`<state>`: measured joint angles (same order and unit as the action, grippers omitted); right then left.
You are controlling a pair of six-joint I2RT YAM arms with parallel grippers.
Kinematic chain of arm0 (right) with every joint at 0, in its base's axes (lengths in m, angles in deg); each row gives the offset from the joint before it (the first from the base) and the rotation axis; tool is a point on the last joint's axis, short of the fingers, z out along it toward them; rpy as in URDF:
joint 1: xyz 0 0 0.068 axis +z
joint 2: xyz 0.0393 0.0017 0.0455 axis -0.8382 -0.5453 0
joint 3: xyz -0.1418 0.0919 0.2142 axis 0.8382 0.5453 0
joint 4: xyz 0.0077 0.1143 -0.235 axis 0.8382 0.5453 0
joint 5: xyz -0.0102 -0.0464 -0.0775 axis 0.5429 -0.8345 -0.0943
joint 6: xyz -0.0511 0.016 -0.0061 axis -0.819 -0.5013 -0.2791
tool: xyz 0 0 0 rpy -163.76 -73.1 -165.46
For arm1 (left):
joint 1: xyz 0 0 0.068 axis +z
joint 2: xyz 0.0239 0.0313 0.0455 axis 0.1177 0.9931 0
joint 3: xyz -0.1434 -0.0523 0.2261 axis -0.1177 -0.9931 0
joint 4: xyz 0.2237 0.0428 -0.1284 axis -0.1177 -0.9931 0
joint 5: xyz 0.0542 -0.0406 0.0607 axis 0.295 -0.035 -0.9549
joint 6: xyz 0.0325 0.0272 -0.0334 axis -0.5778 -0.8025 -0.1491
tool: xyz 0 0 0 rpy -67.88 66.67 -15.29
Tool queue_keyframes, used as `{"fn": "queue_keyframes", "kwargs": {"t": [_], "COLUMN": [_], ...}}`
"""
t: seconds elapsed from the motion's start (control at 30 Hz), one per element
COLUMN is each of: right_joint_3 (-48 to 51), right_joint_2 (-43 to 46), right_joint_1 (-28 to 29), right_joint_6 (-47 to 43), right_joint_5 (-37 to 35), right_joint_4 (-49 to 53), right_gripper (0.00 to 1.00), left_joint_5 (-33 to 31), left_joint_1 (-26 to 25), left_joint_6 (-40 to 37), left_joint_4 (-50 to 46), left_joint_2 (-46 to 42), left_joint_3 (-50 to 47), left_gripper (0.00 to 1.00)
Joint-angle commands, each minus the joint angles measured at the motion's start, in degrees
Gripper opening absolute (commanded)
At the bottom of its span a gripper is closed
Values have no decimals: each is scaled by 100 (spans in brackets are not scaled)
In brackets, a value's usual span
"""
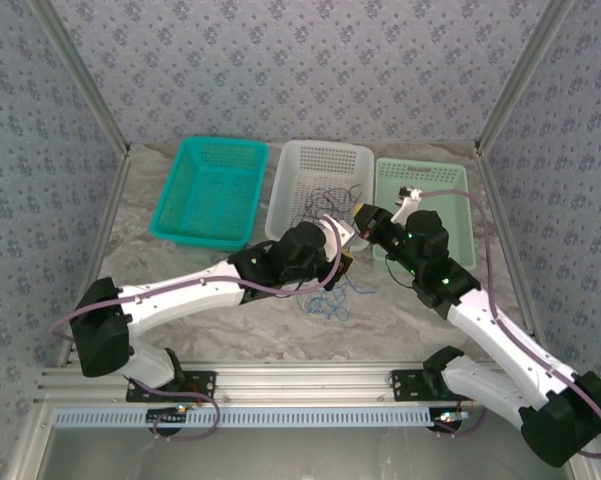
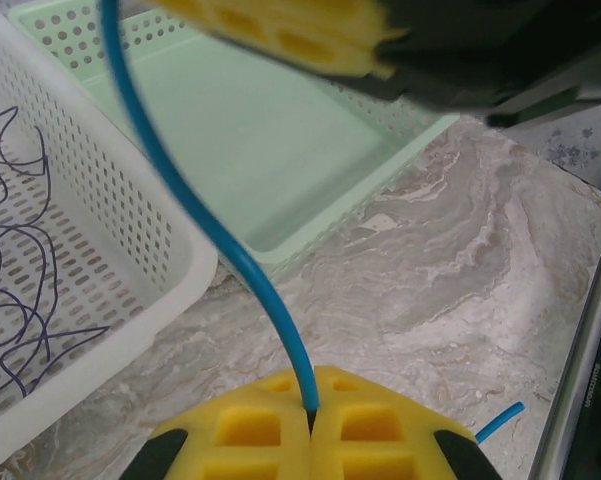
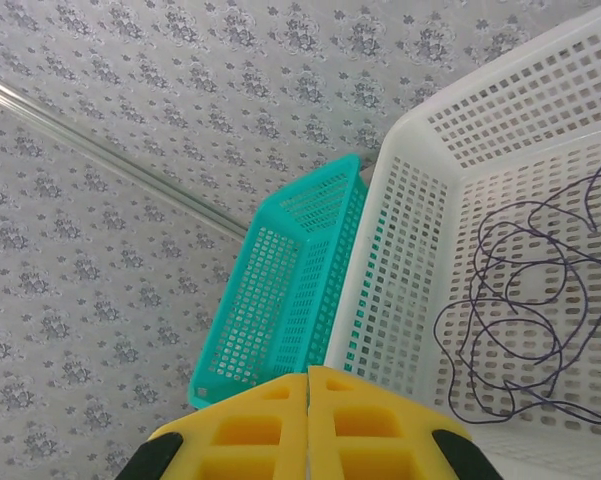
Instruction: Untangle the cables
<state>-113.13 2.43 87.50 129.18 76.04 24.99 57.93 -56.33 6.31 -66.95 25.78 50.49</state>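
The main risk is a hard pull; the blue cable (image 2: 195, 215) runs in a bowed line from the left gripper (image 2: 312, 415) up toward the right gripper (image 3: 308, 395), and if the arms part quickly the thin wire may slide out of the pads, or drag the blue loops (image 1: 325, 300) on the table (image 2: 430, 280) into a tighter knot; a short free end pokes out just beside the left pads, so the hold sits near the tip and a small slip could lose it; the cable could also catch on the wall of the white basket (image 2: 130, 200), which lies close by. The left gripper is closed, its yellow pads meeting on the blue cable. The right gripper's pads are also pressed together; whether they pinch the blue cable I cannot tell, as no wire shows between them. The dark cables (image 3: 510, 290) lie coiled inside the white basket, apart from both grippers.
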Motion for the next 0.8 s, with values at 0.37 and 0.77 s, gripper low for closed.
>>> {"fn": "queue_keyframes", "kwargs": {"t": [0.37,0.77], "right_joint_3": [-559,-310], "right_joint_2": [885,830], "right_joint_1": [-620,-583], "right_joint_6": [-552,-462], "right_joint_5": [-119,-518], "right_joint_4": [1209,765], "right_gripper": [0,0], "left_joint_5": [-766,-609], "left_joint_1": [60,-228], "left_joint_6": [276,1741], "left_joint_4": [357,2888], "left_joint_2": [-405,-426], "left_joint_3": [-478,-1516], "left_gripper": [63,72]}}
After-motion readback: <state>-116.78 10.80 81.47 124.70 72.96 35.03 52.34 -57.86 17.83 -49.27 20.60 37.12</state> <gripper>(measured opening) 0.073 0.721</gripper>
